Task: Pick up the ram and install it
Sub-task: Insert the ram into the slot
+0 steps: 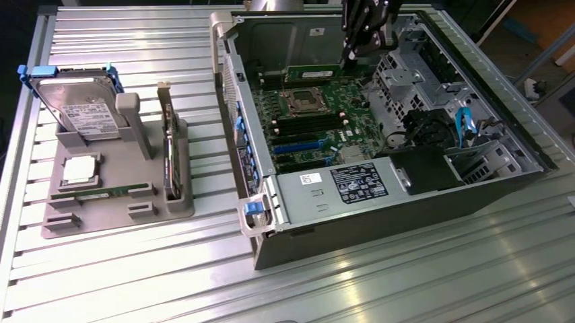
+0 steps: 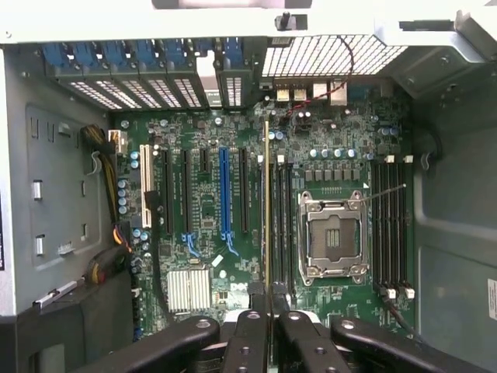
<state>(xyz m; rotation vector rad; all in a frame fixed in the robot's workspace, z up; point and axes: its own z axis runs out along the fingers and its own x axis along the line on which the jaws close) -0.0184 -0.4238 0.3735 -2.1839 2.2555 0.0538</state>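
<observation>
Holding the ram (image 2: pixel 267 202) edge-on in a narrow clamp, your claw (image 2: pixel 269 322) hangs inside the open computer case (image 1: pixel 269 40). It is above the motherboard (image 2: pixel 202 233), and the stick sits just beside the black memory slots (image 2: pixel 283 225) next to the processor socket (image 2: pixel 332 237). In my judgement you should square the stick's length to one slot, centre it there, and press straight down so both ends seat together; any tilt would likely jam one end.
</observation>
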